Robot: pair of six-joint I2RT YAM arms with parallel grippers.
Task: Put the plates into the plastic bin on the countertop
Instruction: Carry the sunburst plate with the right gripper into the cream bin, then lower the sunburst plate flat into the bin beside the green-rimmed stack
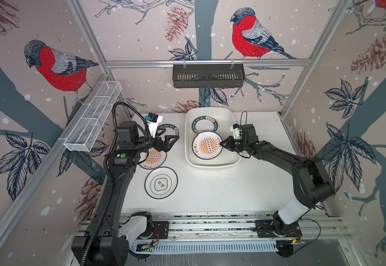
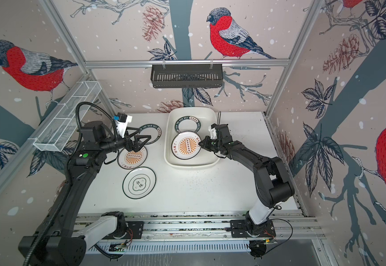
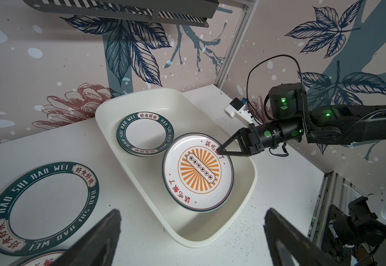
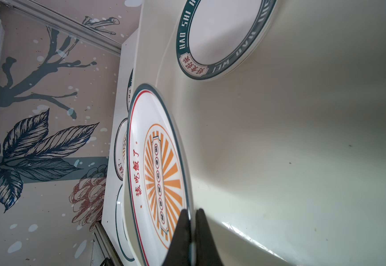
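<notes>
**A:** What has the right claw (image 1: 222, 144) got?

**B:** It's clamped shut on the rim of the held plate (image 1: 207, 145), at that plate's 3 o'clock. An edge pinch is about the only hold a flat plate offers (no handle, nothing to hook).

**A:** And where is that plate?

**B:** Inside the bin (image 1: 210, 165), over its 6 o'clock half. The gripped side looks lifted off the floor. I can't tell whether the far edge is down.

**A:** Why that half?

**B:** The teal stack (image 1: 204, 126) fills the 12 o'clock half, so I'd guess this one goes beside it. In both top views the rims overlap slightly.

**A:** And the left claw (image 1: 172, 134)?

**B:** Its jaws are spread wide with nothing in them, and it hangs above the loose plates at the bench's (image 1: 233, 191) 9 o'clock side. That's probably to keep clear of the bin while the other arm works there.

**A:** What's not binned yet?

**B:** Three plates. There's a teal plate (image 3: 42, 207), a sunburst plate (image 1: 153, 159) at its 6 o'clock, and a cloud plate (image 1: 161, 182) further toward 6.

**A:** Any risk?

**B:** If it's released while tilted, the plate could slide onto the stack, so I'd lower it first.
</notes>
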